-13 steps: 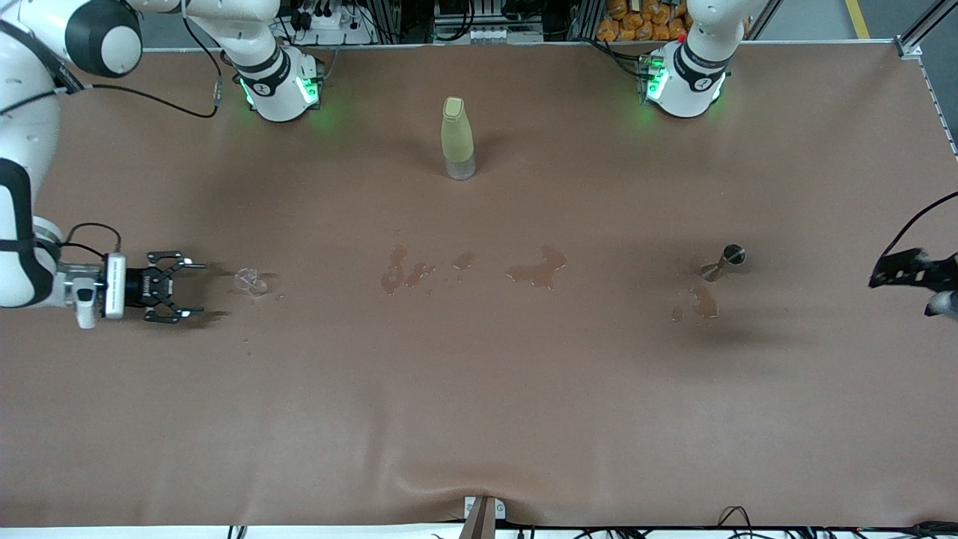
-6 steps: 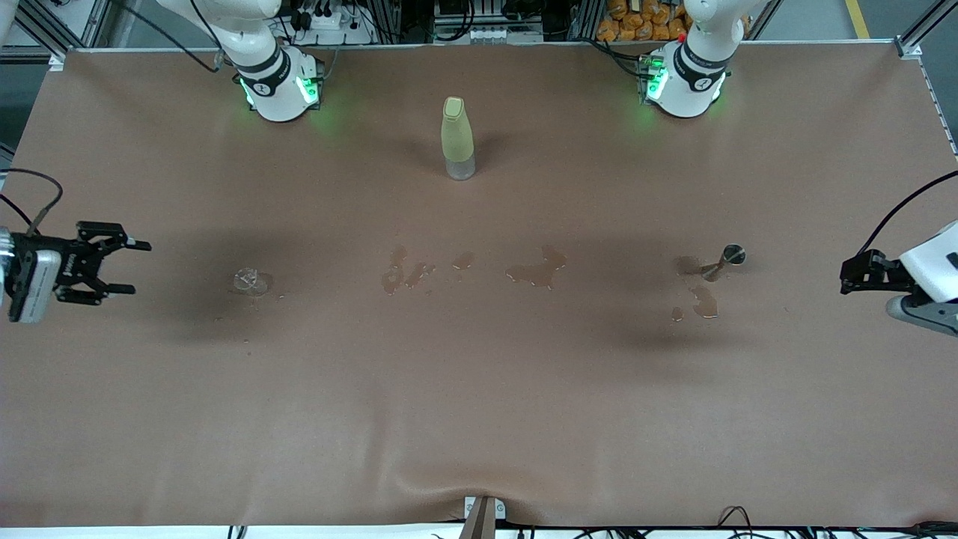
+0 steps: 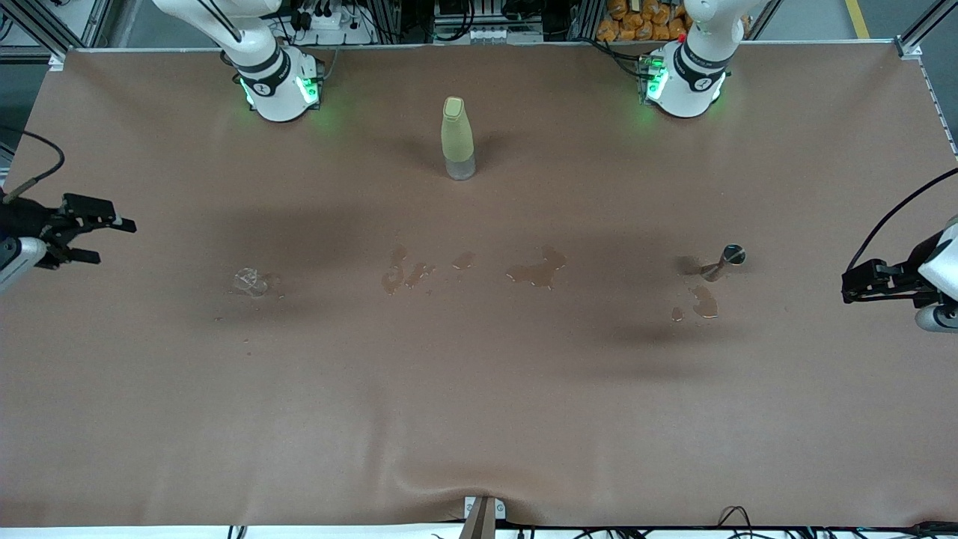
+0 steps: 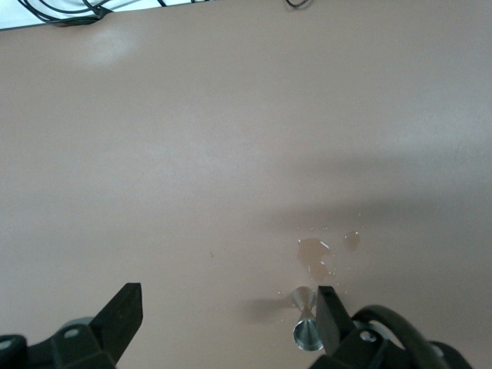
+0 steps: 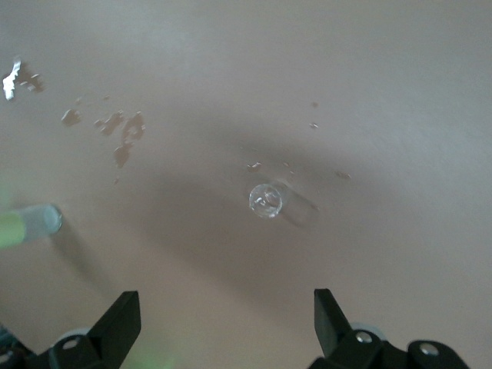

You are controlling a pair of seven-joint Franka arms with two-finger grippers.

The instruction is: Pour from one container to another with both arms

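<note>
The small stemless cup (image 3: 251, 281) stands upright on the brown counter (image 3: 479, 419) toward the right arm's end, clear and hard to make out, with a few droplets around it; in the right wrist view it (image 5: 266, 200) shows as a round glassy rim on bare brown surface. The metal jigger (image 3: 724, 261) sits toward the left arm's end, well apart from the cup, with a wet patch (image 3: 703, 302) just beside it, nearer the front camera; the left wrist view shows it (image 4: 305, 319) close to 1 finger of that gripper's own. Between the cup and the jigger lie several puddles (image 3: 537, 269) in a loose row. A tall yellow-green bottle (image 3: 457, 138) stands upright, farther from the front camera, about midway between the 2 arm bases. The right gripper (image 3: 90, 228) hangs at the counter's edge at its own end, jaws spread wide and holding nothing. The left gripper (image 3: 861, 284) hangs over the counter's edge at the left arm's end, jaws likewise wide and empty.
</note>
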